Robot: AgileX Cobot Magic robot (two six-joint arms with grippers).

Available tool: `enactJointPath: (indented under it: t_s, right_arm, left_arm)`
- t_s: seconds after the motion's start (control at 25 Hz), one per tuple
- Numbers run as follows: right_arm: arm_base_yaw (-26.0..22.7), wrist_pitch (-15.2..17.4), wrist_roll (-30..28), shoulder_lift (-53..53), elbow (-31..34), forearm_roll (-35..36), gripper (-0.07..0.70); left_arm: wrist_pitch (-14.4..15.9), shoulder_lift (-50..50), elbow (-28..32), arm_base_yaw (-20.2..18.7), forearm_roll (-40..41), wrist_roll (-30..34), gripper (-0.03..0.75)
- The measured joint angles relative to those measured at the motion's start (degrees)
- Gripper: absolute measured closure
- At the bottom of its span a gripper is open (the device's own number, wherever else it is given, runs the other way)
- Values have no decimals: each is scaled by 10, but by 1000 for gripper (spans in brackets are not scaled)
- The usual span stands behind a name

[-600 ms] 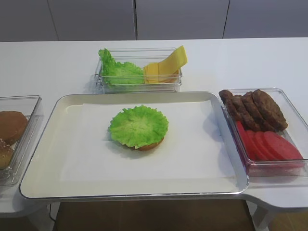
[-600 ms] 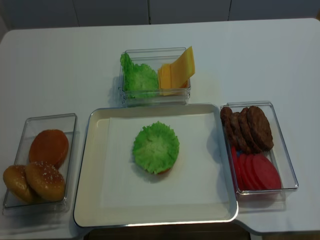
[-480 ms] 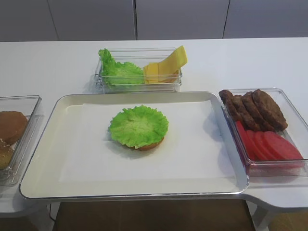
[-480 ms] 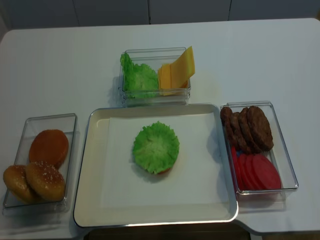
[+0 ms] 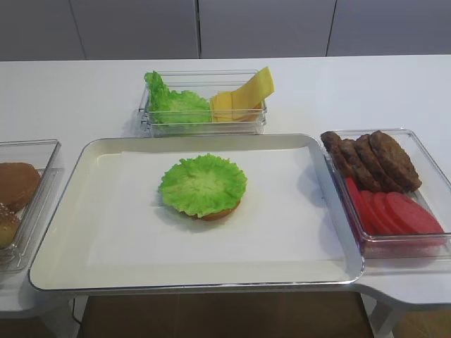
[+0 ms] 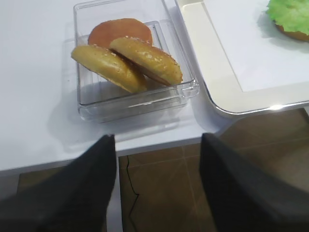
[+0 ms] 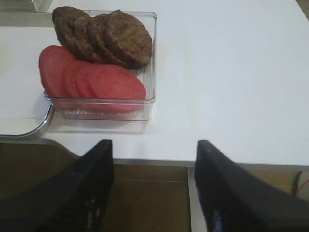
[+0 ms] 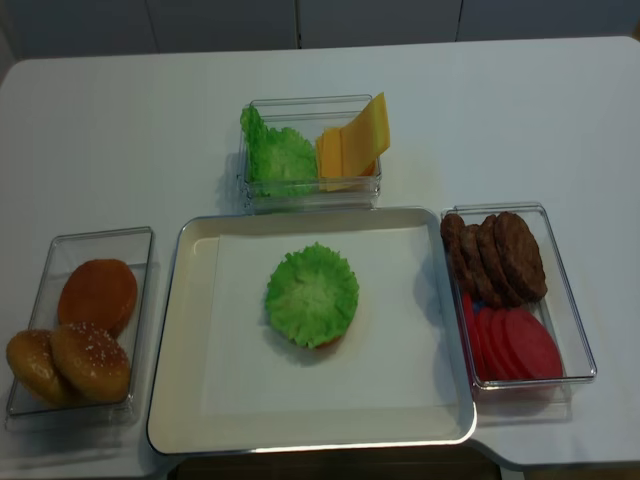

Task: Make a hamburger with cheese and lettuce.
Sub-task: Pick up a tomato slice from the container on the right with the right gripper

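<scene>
Lettuce (image 8: 312, 294) covers the bun base (image 8: 330, 341) on the tray (image 8: 190, 330); left gripper (image 6: 157, 186) and right gripper (image 7: 154, 186) jaws released, holding nothing.

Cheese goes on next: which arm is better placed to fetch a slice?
Probably right. The cheese stands in the right half of its box, and the right gripper is open and empty. The left gripper is equally free, so the advantage is slight.

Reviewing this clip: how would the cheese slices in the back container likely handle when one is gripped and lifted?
The cheese slices look thin and smooth, so probably light and a bit slippery. One stands propped above its container rim without drooping, suggesting some stiffness. Being stacked, a neighbour may come along.
</scene>
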Motion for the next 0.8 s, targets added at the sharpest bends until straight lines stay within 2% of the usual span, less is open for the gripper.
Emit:
enactJointPath:
  t_s: [0.8]
  right_arm:
    - [0, 0, -1, 0, 0, 0, 203]
  left_arm:
    - [0, 0, 0, 0, 0, 0, 302]
